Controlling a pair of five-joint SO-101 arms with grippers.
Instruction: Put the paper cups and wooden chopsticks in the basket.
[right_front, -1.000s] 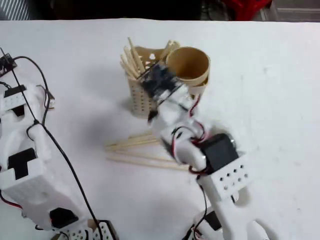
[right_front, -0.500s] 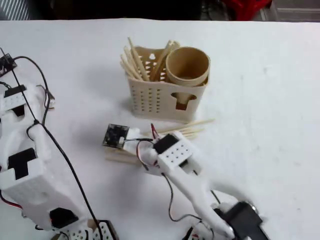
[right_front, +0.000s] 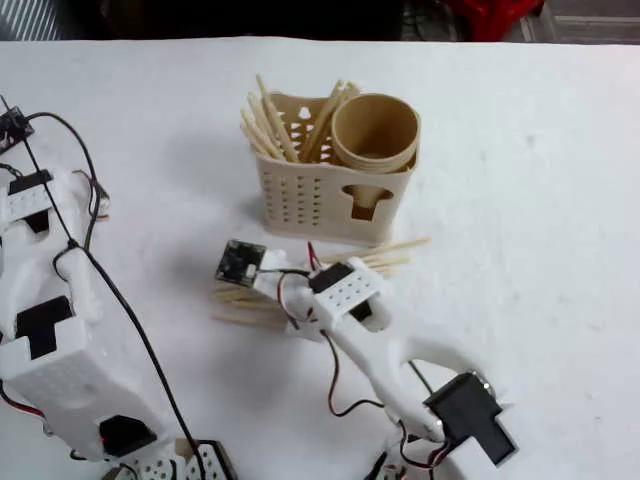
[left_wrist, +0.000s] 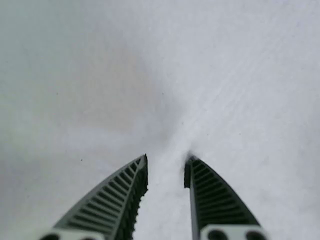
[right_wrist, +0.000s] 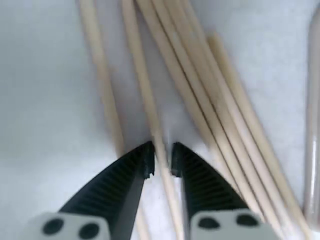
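A cream perforated basket (right_front: 330, 205) stands at the middle back of the table. It holds a paper cup (right_front: 375, 130) and several upright wooden chopsticks (right_front: 270, 120). More chopsticks (right_front: 390, 255) lie flat on the table in front of it, and some (right_front: 235, 300) stick out from under the right arm (right_front: 345, 290). My right gripper (right_wrist: 161, 161) is down on this pile, its fingertips closed narrowly on either side of one chopstick (right_wrist: 147, 107) that still rests on the table. My left gripper (left_wrist: 166, 162) hangs open over bare white tabletop.
The left arm (right_front: 50, 300) sits folded along the table's left edge with black cables (right_front: 110, 285) trailing beside it. The white tabletop (right_front: 540, 200) stretches open to the right of the basket.
The right arm came away from above the basket, dropped to the chopsticks on the table, then edged slightly towards the basket. The left arm stayed still.
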